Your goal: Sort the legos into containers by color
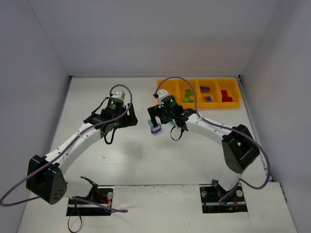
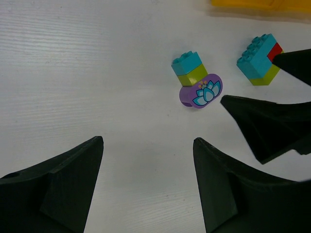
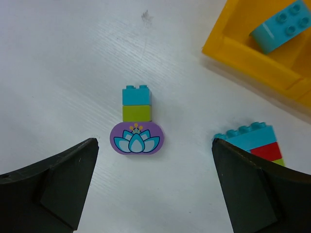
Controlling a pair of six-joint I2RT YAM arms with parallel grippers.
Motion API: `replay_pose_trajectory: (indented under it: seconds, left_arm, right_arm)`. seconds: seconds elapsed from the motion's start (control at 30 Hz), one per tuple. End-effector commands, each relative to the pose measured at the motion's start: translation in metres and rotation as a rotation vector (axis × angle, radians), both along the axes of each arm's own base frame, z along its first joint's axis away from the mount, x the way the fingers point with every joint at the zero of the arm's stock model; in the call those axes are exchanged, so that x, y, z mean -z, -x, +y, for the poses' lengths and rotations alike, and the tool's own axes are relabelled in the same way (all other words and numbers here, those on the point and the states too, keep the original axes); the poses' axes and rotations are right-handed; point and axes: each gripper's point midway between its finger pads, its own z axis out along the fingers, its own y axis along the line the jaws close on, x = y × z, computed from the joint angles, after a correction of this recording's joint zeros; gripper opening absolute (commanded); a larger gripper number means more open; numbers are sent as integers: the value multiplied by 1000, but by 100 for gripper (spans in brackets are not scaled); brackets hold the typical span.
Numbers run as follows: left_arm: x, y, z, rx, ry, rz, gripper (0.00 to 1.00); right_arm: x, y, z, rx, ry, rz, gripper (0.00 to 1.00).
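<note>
A small cluster of a teal brick, a lime brick and a purple oval piece with a lotus print lies on the white table; it also shows in the left wrist view and from above. A second cluster of teal, red and lime lies to its right, partly behind my right finger, and shows in the left wrist view. My right gripper hovers open and empty over the first cluster. My left gripper is open and empty, just left of it.
The orange-yellow tray stands at the back right; its compartments hold lime, purple and red bricks. A teal brick lies in the tray's end compartment. Grey walls surround the table.
</note>
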Motion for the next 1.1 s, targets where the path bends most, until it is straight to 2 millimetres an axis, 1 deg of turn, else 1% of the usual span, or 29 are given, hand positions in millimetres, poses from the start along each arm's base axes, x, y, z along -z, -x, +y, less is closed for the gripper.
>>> replay_pose_trajectory:
  seconds: [0.0, 0.03, 0.07, 0.1, 0.2, 0.23, 0.3, 0.4, 0.5, 0.53, 0.6, 0.63, 0.67, 0.7, 0.73, 0.8, 0.83, 0.87, 0.9, 0.93, 1.0, 1.03, 1.07]
  left_arm:
    - [-34, -14, -1, -39, 61, -83, 68]
    - [-34, -14, 0, -41, 62, -84, 68]
    - [-34, -13, 1, -41, 60, -85, 68]
    - [-34, -12, 2, -43, 60, -84, 68]
    - [-32, -8, 5, -43, 53, -73, 68]
    - [-34, -6, 6, -46, 57, -78, 68]
    - [-33, -5, 8, -49, 57, -78, 68]
    - [-36, -2, 10, -50, 58, -84, 68]
    - [-36, -2, 12, -52, 57, -85, 68]
    - [-36, -2, 12, -53, 58, -86, 68]
    - [-36, -3, 11, -50, 59, -91, 68]
    - [-37, -4, 11, -48, 61, -92, 68]
    - [-37, -5, 11, -45, 63, -95, 68]
    - [-37, -6, 8, -35, 70, -95, 68]
    - [-38, -6, 7, -29, 72, -96, 68]
    - [-39, -8, 4, -12, 80, -101, 68]
    - [-38, -7, 1, 2, 87, -97, 68]
    - [-39, -9, 0, 7, 86, -100, 68]
    - [-39, -9, -1, 13, 88, -98, 68]
    - [-39, -9, -2, 19, 88, -98, 68]
    - [-39, -10, -2, 19, 83, -95, 68]
    - [-39, -10, -2, 19, 83, -95, 68]
    - [-38, -9, -1, 18, 78, -92, 68]
  right_arm:
    - [5, -7, 8, 63, -1, -30, 100]
    - [17, -6, 11, 59, 17, -13, 100]
    - [20, -6, 14, 57, 23, -12, 100]
    - [28, -2, 23, 36, 30, 2, 100]
    - [36, 3, 37, 19, 35, 14, 100]
    - [46, 3, 38, 21, 44, 31, 100]
    - [54, 5, 41, 32, 47, 47, 100]
    - [72, 7, 39, 39, 78, 70, 99]
    - [81, 8, 36, 40, 94, 75, 93]
    - [81, 7, 37, 35, 89, 68, 85]
    - [85, 10, 36, 23, 92, 65, 75]
    - [83, 9, 37, 18, 82, 54, 64]
    - [86, 11, 35, 14, 86, 54, 60]
    - [83, 11, 35, 2, 85, 42, 56]
    - [82, 10, 36, -4, 81, 31, 47]
    - [83, 11, 32, -10, 91, 24, 34]
    - [83, 10, 32, -19, 97, 15, 18]
    - [83, 9, 30, -18, 100, 11, 12]
    - [85, 9, 28, -19, 107, 14, 10]
    - [85, 9, 28, -20, 109, 13, 13]
    - [84, 10, 25, -13, 118, 9, 24]
    - [84, 11, 24, -18, 120, 8, 37]
    - [82, 11, 25, -29, 116, 6, 46]
